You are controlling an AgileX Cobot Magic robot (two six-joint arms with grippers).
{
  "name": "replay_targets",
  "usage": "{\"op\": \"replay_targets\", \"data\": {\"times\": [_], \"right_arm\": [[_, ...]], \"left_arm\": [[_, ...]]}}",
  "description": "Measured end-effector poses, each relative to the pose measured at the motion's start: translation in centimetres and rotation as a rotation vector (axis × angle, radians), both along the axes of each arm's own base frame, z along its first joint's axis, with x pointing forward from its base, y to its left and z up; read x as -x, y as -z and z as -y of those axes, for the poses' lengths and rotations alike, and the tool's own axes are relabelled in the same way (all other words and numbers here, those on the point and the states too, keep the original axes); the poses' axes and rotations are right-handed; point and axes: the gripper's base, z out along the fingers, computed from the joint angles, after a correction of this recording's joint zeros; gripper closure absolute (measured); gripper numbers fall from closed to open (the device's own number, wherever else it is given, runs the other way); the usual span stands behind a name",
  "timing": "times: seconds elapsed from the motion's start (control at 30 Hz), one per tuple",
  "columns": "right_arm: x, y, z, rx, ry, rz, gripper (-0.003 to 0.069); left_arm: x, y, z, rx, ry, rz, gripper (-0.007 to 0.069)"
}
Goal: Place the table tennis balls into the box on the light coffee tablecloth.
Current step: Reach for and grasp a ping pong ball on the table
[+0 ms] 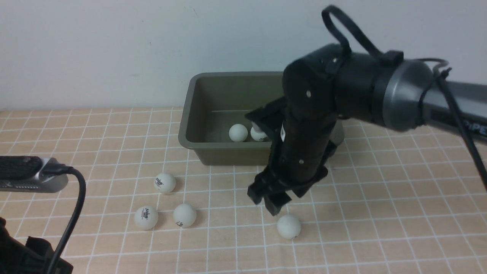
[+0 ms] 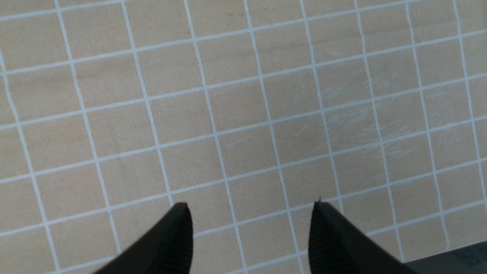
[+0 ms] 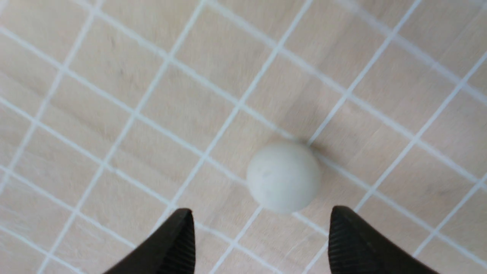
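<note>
The olive-green box [image 1: 213,95] stands at the back of the light coffee tablecloth [image 1: 380,213]. Two table tennis balls [image 1: 238,133] [image 1: 258,134] lie inside it. Three more balls [image 1: 164,182] [image 1: 146,217] [image 1: 185,215] rest on the cloth at the left. Another ball [image 1: 288,227] [image 3: 283,177] lies in front of the box. My right gripper [image 1: 268,203] [image 3: 259,213] hangs open just above and behind that ball, which lies just beyond the fingertips and is not between them. My left gripper [image 2: 250,207] is open over bare cloth.
The right arm's dark wrist [image 1: 304,125] covers the box's right half. The left arm's camera and cable [image 1: 34,173] sit at the front view's lower left. A pale wall rises behind the box.
</note>
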Motion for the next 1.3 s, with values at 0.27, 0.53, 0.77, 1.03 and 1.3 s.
{"op": "replay_targets", "data": {"times": [0.27, 0.53, 0.77, 1.03, 1.3], "right_arm": [[1.8, 1.9, 1.4, -0.027, -0.007, 0.067, 0.0231], [1.1, 2.7, 0.9, -0.063, -0.015, 0.132, 0.0231], [0.8, 4.4, 0.7, -0.032, -0.021, 0.107, 0.0231], [0.4, 6.1, 0.6, 0.001, -0.034, 0.092, 0.0231], [0.2, 7.4, 0.5, 0.026, -0.042, 0.078, 0.0291]], "left_arm": [[0.0, 0.0, 0.0, 0.000, 0.001, -0.003, 0.0281], [0.2, 0.1, 0.0, 0.001, 0.008, -0.026, 0.0281], [0.2, 0.1, 0.0, 0.001, 0.008, -0.027, 0.0281], [0.2, 0.1, 0.0, 0.001, 0.008, -0.027, 0.0281], [0.2, 0.1, 0.0, 0.001, 0.008, -0.027, 0.0281]]}}
